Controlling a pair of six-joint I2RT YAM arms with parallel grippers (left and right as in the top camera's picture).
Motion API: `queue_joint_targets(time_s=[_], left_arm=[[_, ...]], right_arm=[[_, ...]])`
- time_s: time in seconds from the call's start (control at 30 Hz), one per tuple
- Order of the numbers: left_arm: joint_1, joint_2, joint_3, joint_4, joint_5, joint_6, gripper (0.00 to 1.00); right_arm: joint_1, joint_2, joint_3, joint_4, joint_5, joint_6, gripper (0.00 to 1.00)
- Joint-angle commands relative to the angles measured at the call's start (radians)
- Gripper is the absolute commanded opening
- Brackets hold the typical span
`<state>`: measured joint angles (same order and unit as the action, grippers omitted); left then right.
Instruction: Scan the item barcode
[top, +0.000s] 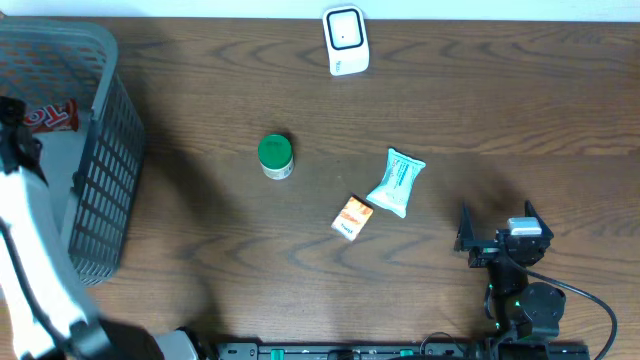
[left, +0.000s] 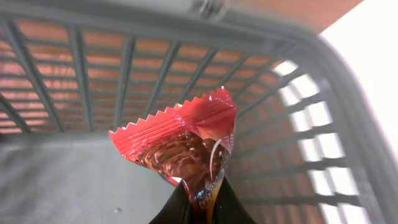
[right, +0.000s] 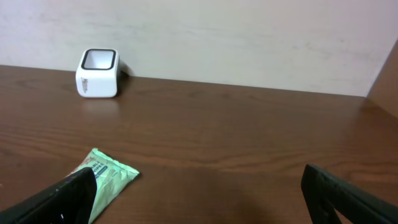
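clamped shut with the left gripper (left: 200, 198) on the lower end of a red snack wrapper (left: 180, 146), the task's item, zigzag-crimped edge upward. held within the walls of the grey plastic basket (top: 105, 160) at 9 o'clock of the table, toward the basket's far side. probably pinched by one end so as to leave the flat printed faces free for reading. cannot tell from these views where the barcode sits on the foil.

waiting at 12 o'clock on the wooden table (top: 200, 260): a white barcode scanner (top: 346, 40), dark-framed window facing up, well apart from the basket. likely placed there to be reachable by either arm. calls next, by that layout, for lifting the wrapper clear of the basket rim and carrying it toward 12 o'clock, code side to the window.

parked at 4 o'clock: the right gripper (top: 497, 225), spread wide and holding nothing, out of the way of that carry.

lying loose near the centre: a green-lidded jar (top: 275, 156), a mint-green packet (top: 397, 182) and, at its 7 o'clock, a small orange box (top: 352, 217), touching or nearly so; cannot tell which. presumably set out as further items. risk to watch: thin foil pinched at one end could flop or twist and hide the code.
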<state>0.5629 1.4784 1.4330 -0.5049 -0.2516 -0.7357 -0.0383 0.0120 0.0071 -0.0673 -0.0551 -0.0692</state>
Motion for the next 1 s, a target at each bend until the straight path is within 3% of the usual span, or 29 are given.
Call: queue_joint_targets(time_s=[0.0, 0.23, 0.5, 0.77, 0.97], left_arm=[[0.002, -0.130, 0.005, -0.004, 0.108, 0.010, 0.07], [-0.098, -0.271, 0.005, -0.043, 0.382, 0.051, 0.07], [-0.463, -0.247, 0.003, -0.128, 0.386, 0.167, 0.07], [-0.830, -0.063, 0.002, -0.122, 0.281, 0.293, 0.07], [-0.969, 0.121, 0.002, -0.111, 0.281, 0.491, 0.07]], right_arm=[[0.007, -0.005, -0.002, -0.004, 0.002, 0.012, 0.99], [0.007, -0.005, -0.002, -0.004, 0.001, 0.012, 0.99], [0.007, -0.005, -0.002, -0.004, 0.002, 0.012, 0.99], [0.007, -0.005, -0.002, -0.004, 0.001, 0.012, 0.99], [0.007, -0.005, -0.002, -0.004, 0.002, 0.012, 0.99]])
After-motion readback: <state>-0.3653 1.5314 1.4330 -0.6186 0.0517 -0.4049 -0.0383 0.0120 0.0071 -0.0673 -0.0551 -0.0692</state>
